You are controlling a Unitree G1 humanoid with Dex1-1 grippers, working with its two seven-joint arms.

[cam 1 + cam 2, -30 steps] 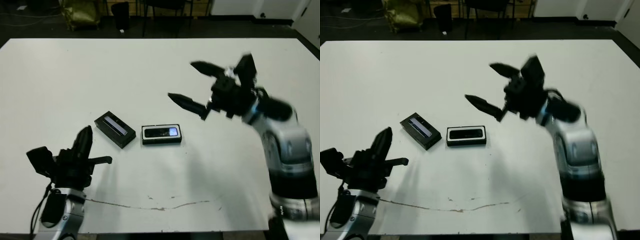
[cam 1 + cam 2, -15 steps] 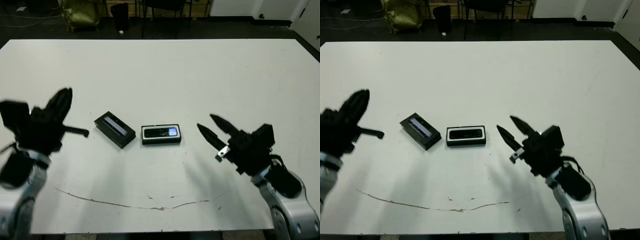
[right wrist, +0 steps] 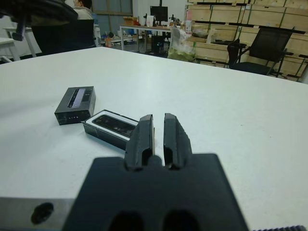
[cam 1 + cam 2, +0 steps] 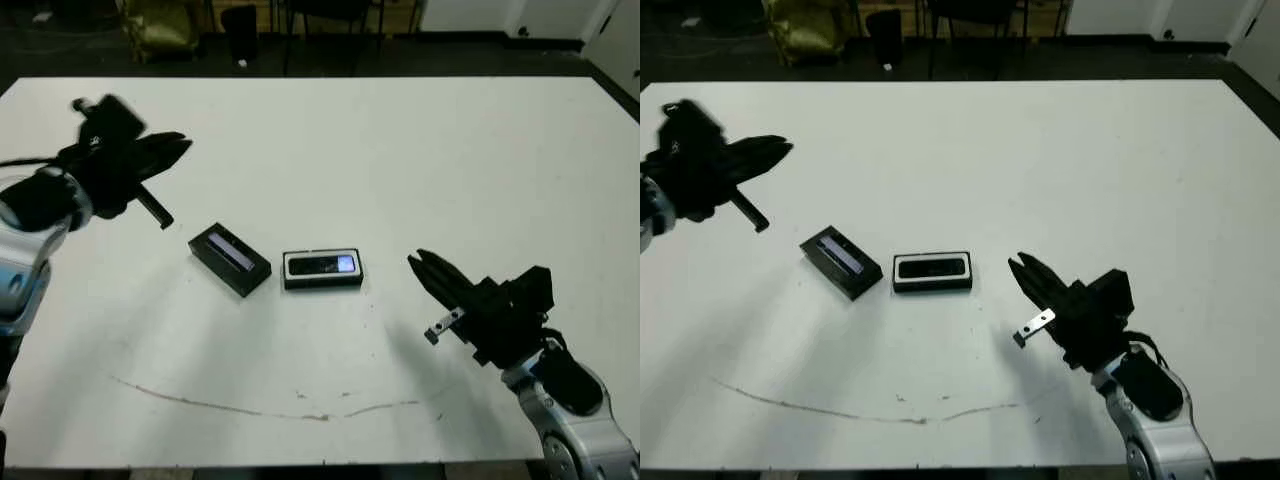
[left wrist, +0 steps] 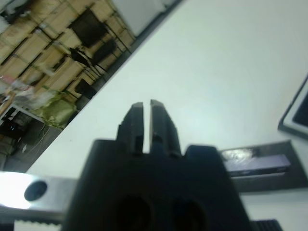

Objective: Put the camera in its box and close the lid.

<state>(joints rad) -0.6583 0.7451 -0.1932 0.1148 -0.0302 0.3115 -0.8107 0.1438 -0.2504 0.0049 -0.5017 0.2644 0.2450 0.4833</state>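
The camera (image 4: 322, 265) lies inside the box (image 4: 322, 270), which sits uncovered on the white table (image 4: 400, 160). Well to the left of the box, my left gripper (image 4: 170, 150) hangs above the table, fingers together. The lid (image 4: 230, 259) rests just left of the box. Right of the box, my right gripper (image 4: 428, 272) points toward it, fingers nearly touching.

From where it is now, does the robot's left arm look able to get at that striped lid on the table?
Probably yes. The lid lies in the open beside the box, with bare table between it and the left gripper. Nothing blocks the way, though that gripper's fingers look nearly shut.
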